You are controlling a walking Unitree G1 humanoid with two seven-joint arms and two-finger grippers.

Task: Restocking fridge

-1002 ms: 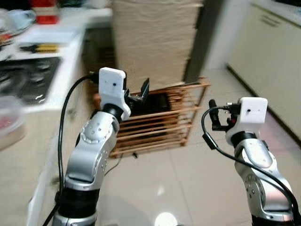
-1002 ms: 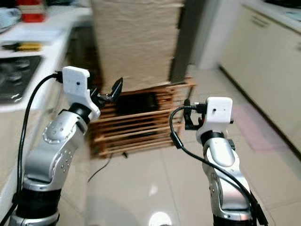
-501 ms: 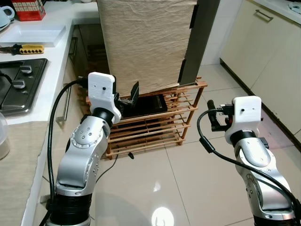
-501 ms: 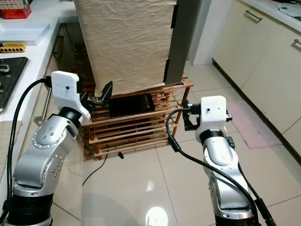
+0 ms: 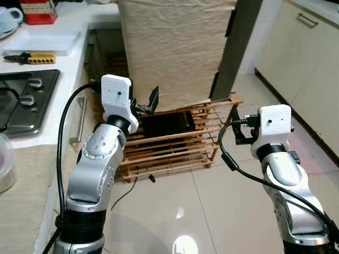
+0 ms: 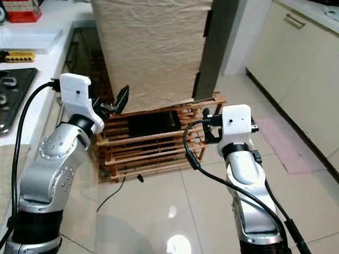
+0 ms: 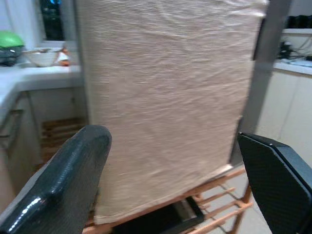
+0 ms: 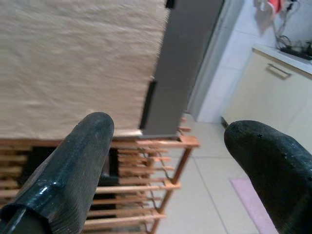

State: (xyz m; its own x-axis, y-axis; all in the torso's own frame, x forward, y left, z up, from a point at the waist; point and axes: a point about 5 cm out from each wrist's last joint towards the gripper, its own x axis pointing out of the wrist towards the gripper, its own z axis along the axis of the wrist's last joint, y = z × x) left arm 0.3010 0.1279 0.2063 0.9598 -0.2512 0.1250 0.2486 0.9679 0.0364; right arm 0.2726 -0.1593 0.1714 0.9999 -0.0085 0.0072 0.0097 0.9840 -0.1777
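Facing cloth-draped fridge (image 5: 175,47) (on wooden rack (image 5: 175,145)): left claw (image 7: 170,185) and right claw (image 8: 170,170), both released, empty.

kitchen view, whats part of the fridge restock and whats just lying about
Part of the job:
- fridge, dark grey, draped in a beige cloth
- left claw, open, raised toward it
- right claw, open

Just lying about:
- wooden rack under the fridge
- stove
- white tray
- red box
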